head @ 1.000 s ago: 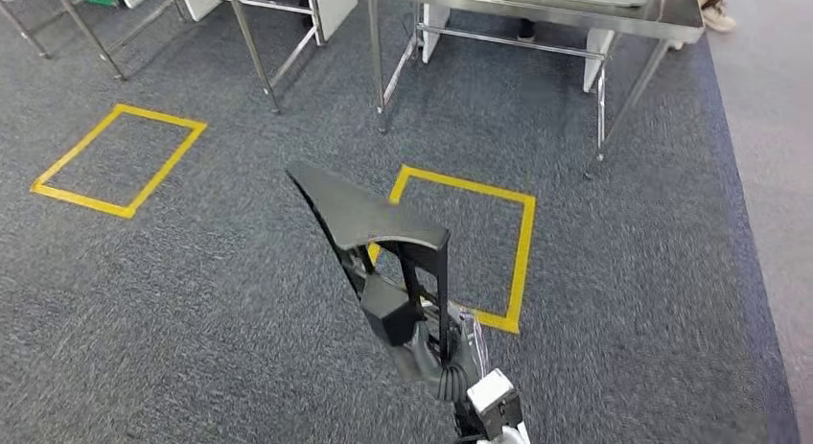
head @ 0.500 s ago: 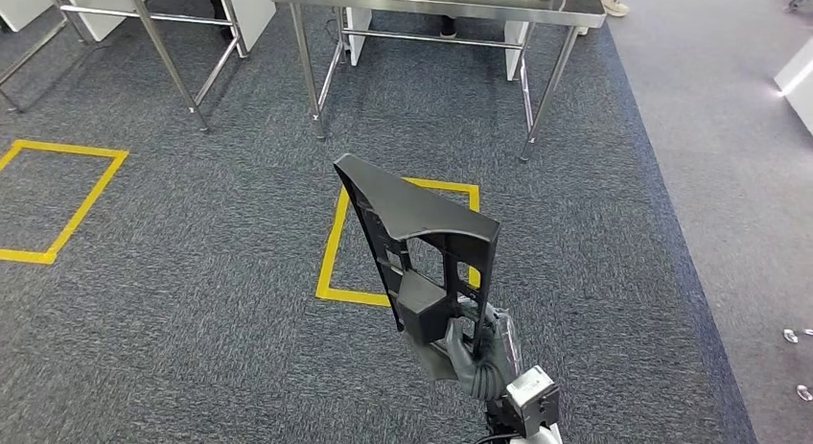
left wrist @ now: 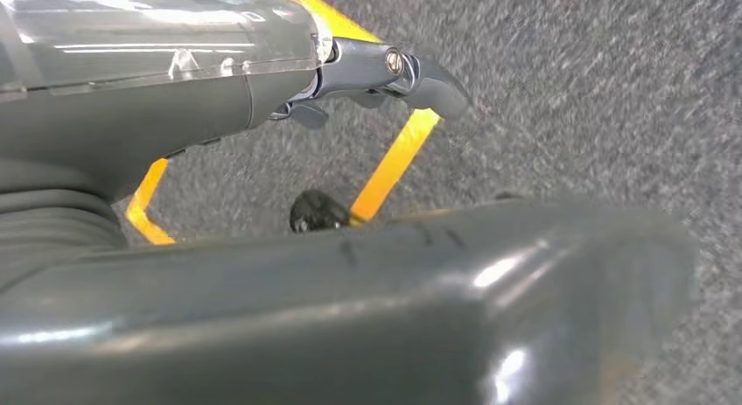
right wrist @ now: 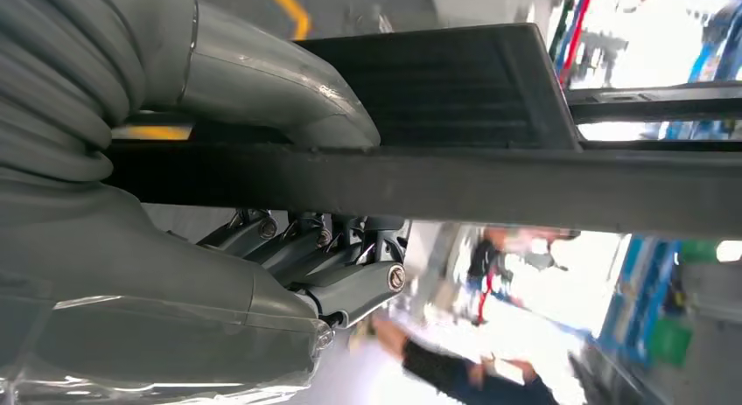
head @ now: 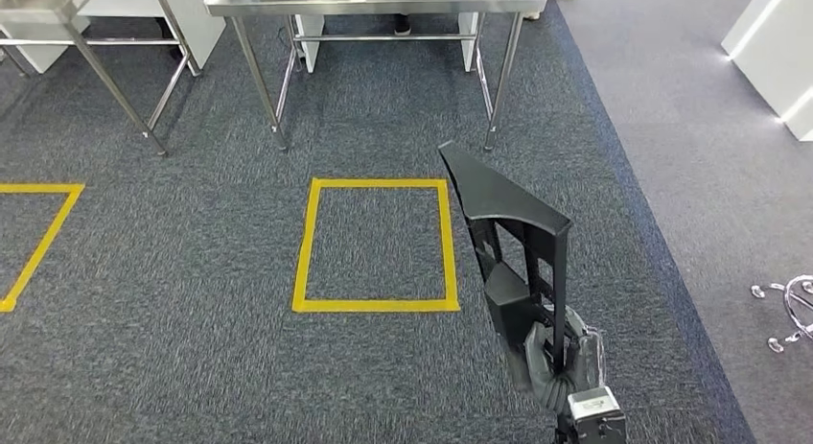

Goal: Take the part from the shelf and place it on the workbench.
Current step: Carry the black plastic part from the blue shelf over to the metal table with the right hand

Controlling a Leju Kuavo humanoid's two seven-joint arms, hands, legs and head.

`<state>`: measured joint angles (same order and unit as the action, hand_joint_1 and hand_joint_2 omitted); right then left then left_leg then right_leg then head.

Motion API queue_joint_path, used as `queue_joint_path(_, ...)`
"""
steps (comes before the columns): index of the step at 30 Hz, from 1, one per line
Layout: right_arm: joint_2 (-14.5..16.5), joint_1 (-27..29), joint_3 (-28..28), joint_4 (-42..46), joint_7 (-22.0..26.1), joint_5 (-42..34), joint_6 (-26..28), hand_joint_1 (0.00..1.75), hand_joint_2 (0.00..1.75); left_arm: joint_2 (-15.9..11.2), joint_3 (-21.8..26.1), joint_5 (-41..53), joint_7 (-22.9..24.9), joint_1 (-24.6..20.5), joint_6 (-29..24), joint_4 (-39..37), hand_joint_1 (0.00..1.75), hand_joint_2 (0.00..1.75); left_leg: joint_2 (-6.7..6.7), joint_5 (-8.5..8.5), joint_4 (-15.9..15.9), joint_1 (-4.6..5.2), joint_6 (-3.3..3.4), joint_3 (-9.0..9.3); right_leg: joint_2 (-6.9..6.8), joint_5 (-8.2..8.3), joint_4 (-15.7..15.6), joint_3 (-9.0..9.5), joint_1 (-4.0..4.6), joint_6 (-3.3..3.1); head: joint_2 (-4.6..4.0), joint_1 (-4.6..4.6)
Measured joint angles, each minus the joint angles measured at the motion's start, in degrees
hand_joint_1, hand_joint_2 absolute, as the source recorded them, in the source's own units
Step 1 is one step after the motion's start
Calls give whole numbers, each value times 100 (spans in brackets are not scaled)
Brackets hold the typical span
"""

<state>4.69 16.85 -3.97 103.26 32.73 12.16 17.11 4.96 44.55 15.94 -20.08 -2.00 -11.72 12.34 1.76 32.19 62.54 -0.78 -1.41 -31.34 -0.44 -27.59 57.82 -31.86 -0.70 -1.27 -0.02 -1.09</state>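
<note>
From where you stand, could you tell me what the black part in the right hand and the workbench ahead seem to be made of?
The part looks like moulded matte black plastic, judging by its ribbed, open-frame shape and dull sheen. The workbench appears to be brushed stainless steel: silver, reflective top and thin shiny legs. The right hand grips the part.

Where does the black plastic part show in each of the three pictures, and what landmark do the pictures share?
Head view: the black part stands upright, lower right of centre, held by the right hand.
Left wrist view: I cannot make the part out; there is grey carpet and the left hand.
Right wrist view: its dark bar runs across the middle, gripped by the hand.
Shared landmark: the yellow tape on the floor, seen in all three views.
</note>
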Motion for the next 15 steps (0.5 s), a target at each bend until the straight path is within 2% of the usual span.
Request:
queue_joint_path(2, 32, -1, 51, 27, -31, 29, 14, 175, 175, -14, -13, 15, 2, 19, 16, -1, 0, 0, -110, 312, 805, -1, -16, -445, 38, -40, 2, 39, 16, -45, 0, -2)
queue_joint_path(3, 43, 5, 73, 31, -37, 34, 16, 175, 175, -24, -15, 16, 2, 29, 17, -1, 0, 0, -123, 357, 1096, 0, -19, -639, 67, -65, 3, 67, 25, -54, 0, -2)
queue_joint_path(4, 50, 10, 90, 34, -40, 36, 16, 175, 175, -33, -17, 16, 2, 40, 18, -1, 0, 0, -127, 286, 1193, 0, -15, -748, 100, -97, 4, 105, 31, -54, 0, -2)
queue_joint_path(5, 57, 14, 103, 36, -40, 36, 16, 175, 175, -42, -20, 16, 3, 49, 18, -1, 0, 0, -128, 91, 1043, 0, -3, -736, 133, -133, 4, 156, 34, -48, 0, -2)
queue_joint_path(7, 70, 15, 122, 40, -40, 37, 16, 175, 175, -60, -31, 16, 5, 58, 20, -1, 0, 0, -149, -411, 318, 5, 48, -482, 185, -221, 4, 275, 37, -23, 0, -2)
queue_joint_path(8, 76, 13, 131, 45, -41, 44, 24, 175, 175, -66, -40, 19, 5, 58, 24, -1, 0, 0, -166, -557, -29, 16, 78, -340, 206, -263, 10, 313, 43, 2, 0, -2)
queue_joint_path(9, 81, 13, 140, 52, -41, 64, 41, 175, 175, -70, -51, 21, 6, 54, 31, -1, 0, 0, -180, -616, -245, 29, 106, -250, 220, -292, 12, 331, 47, 33, 0, -2)
queue_joint_path(10, 85, 12, 148, 61, -42, 101, 69, 175, 175, -72, -61, 27, 6, 49, 40, -1, 0, 0, -191, -590, -334, 43, 133, -214, 231, -302, 18, 336, 50, 68, 0, -3)
queue_joint_path(13, 65, -3, 178, 113, -55, 266, 230, 175, 175, -82, -86, 75, 5, 35, 96, -1, 0, 0, -184, -551, -446, 37, 223, -128, 215, -312, 108, 334, 44, 172, 1, -2)
queue_joint_path(15, 32, -66, 209, 179, -93, 382, 406, 175, 175, -85, -102, 154, 3, 37, 128, -1, 0, 0, -172, -529, -510, 15, 284, -20, 152, -486, 503, 134, 30, 240, 1, 1)
